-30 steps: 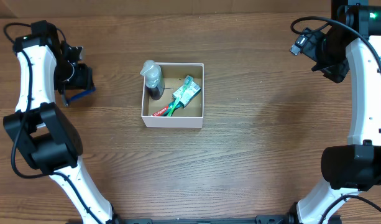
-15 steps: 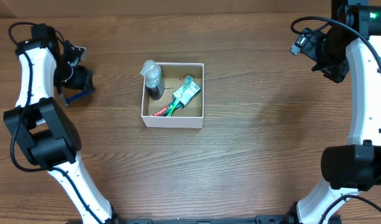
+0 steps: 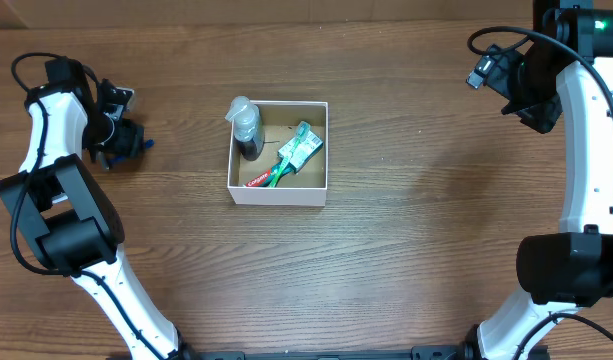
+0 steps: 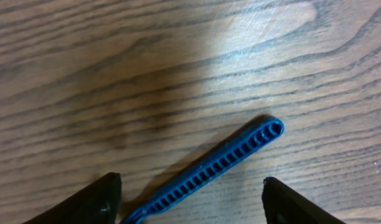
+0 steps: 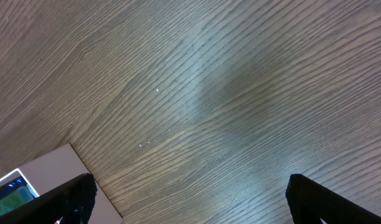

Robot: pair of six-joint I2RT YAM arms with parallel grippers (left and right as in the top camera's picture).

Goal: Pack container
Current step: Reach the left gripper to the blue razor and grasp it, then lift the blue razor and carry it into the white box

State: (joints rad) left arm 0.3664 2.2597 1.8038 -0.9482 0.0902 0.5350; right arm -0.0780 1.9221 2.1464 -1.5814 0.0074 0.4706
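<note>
Left gripper (image 4: pixel 190 198) lowered, jaws apart over blue handle (image 4: pixel 230 155) | right gripper (image 5: pixel 190 199) apart

Only one brand mark, barely legible.
White lettering on the red tube (image 3: pixel 256 182) lying in the box (image 3: pixel 278 195), seemingly "Colgate", too small to confirm letter by letter. Print on the green-and-white packet (image 3: pixel 302 147) unreadable; nothing legible in either wrist view.
</note>
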